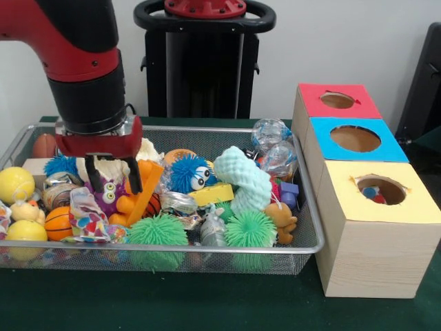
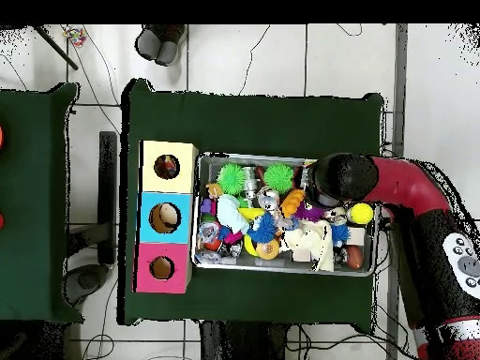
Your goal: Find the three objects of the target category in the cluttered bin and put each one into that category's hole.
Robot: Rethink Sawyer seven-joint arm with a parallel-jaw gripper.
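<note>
Front view: claw point(image 1: 112, 177) spread above purple toy point(image 1: 107, 195) in bin point(image 1: 313, 241).

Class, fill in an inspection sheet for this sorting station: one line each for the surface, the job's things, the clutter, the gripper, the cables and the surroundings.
Surface: dark green cloth on the table.
Job's things: wire bin heaped with toys; wooden box beside it with red, blue and yellow holes; something small lies in the yellow one.
Clutter: green spiky balls, blue fuzzy ball with eyes, yellow balls, small basketball, teddy bear, among others.
Gripper: gripper open, just above the toys at the bin's end away from the box.
Cables: thin wires on the tiled floor.
Surroundings: second green table; pale wall.
</note>
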